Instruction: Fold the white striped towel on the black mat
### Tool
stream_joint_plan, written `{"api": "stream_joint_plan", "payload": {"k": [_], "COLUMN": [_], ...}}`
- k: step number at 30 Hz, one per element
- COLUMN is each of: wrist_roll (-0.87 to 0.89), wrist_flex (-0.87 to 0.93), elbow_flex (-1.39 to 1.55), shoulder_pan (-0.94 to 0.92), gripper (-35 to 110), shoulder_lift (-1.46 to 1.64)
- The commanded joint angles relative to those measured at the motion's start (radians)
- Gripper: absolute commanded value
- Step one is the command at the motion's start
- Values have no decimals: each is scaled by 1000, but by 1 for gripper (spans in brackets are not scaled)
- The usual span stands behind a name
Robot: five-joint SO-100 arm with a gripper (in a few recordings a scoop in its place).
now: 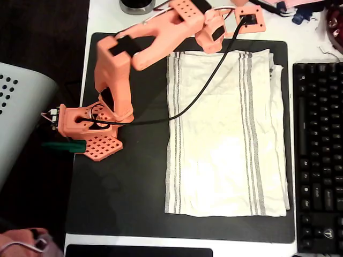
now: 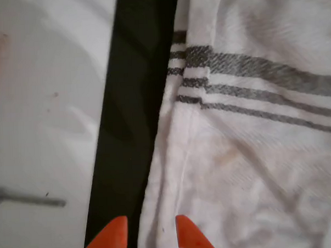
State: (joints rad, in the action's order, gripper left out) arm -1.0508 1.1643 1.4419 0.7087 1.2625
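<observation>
- Towel first: the white striped towel (image 1: 225,134) lies on the black mat (image 1: 128,187), to the right of the orange arm's base in the overhead view, with its grey stripe bands near the left and right edges. A second layer peeks out along its right side, so it may already be doubled once — I cannot be sure.
- Pincer: the gripper (image 2: 151,234) is above the towel's far edge in the overhead view, close to the mat's top border. In the wrist view its two orange fingertips (image 2: 113,239) stand a little apart with nothing between them, one over the bare mat strip and the other over the cloth's hem just beside it.
- Nearby: ahead of the pincer in the wrist view, a group of grey stripes crosses the cloth; to its left, past the mat strip, is the pale table (image 2: 45,135).
- Progress, as I judge it: no edge is gripped or lifted — the coming fold is not yet started. Left to do: pinch the hem, carry it across, release flat.
</observation>
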Motion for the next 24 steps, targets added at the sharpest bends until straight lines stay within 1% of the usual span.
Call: {"api": "stream_joint_plan", "payload": {"k": [1,10,14,18,24], "wrist_roll": [-17,-18,-21,-43,-31], "wrist_flex": [25,-26,-35,-20,23], "elbow_flex": [-84,-138,-179,-186,-164], "shoulder_pan": [-11,-37,-35,-35,-43], "gripper": [15,17,13,0,0], "shoulder_lift": [-55,-221,-281,-305,-195]}}
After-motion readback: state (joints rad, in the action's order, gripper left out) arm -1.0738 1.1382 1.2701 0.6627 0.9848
